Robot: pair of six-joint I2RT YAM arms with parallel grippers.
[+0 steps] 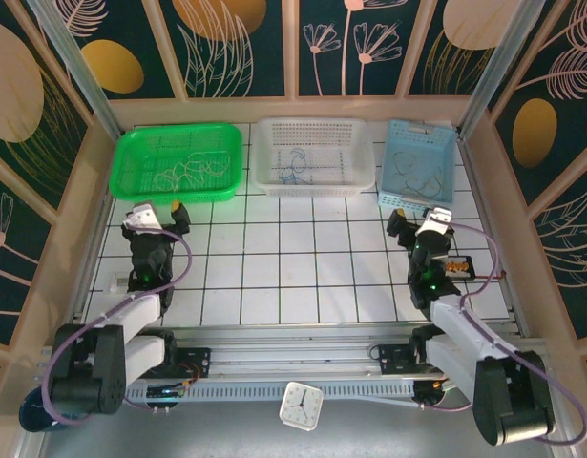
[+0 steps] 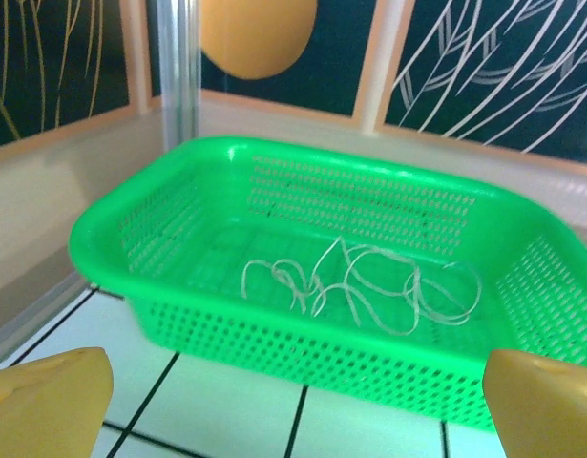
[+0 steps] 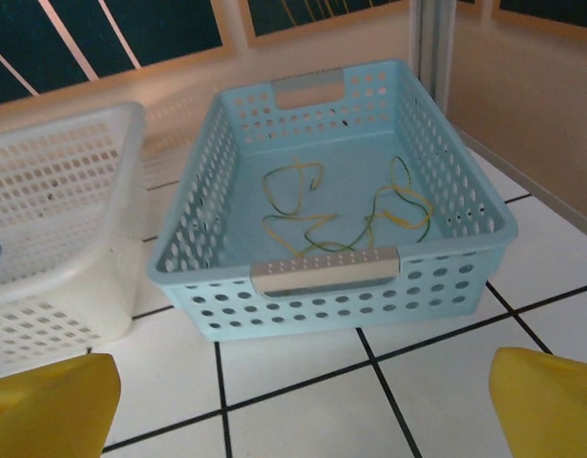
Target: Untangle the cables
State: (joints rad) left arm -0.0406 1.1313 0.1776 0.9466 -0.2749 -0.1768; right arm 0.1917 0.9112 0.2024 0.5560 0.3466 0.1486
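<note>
One white-tiled desk (image 1: 303,277) carries everything, walled in by dark leaf-patterned panels. Two arms are bolted at its near edge, the left arm (image 1: 131,324) and the right arm (image 1: 465,334), each trailing one purple lead.

Three baskets stand in a row along the far edge, with small gaps between them: one green basket (image 1: 128,164) on the left, one white basket (image 1: 266,153) in the middle and one pale blue basket (image 1: 396,153) on the right.

There are two tools. The left tool (image 2: 293,420) hangs just short of the green basket, its two yellow fingers (image 2: 50,401) spread wide apart with nothing between them. The right tool (image 3: 303,410) hangs before the pale blue basket, its two fingers likewise wide apart and holding nothing.

One small white clock (image 1: 300,405) lies below the rail, between the arm bases.

The cables lie in three separate lots, one per basket: white cables (image 2: 369,286) looped on the floor of the green basket, blue cables (image 1: 295,170) in the white basket, and yellowish cables (image 3: 369,218) in the pale blue basket. How many strands make up each lot I cannot tell
</note>
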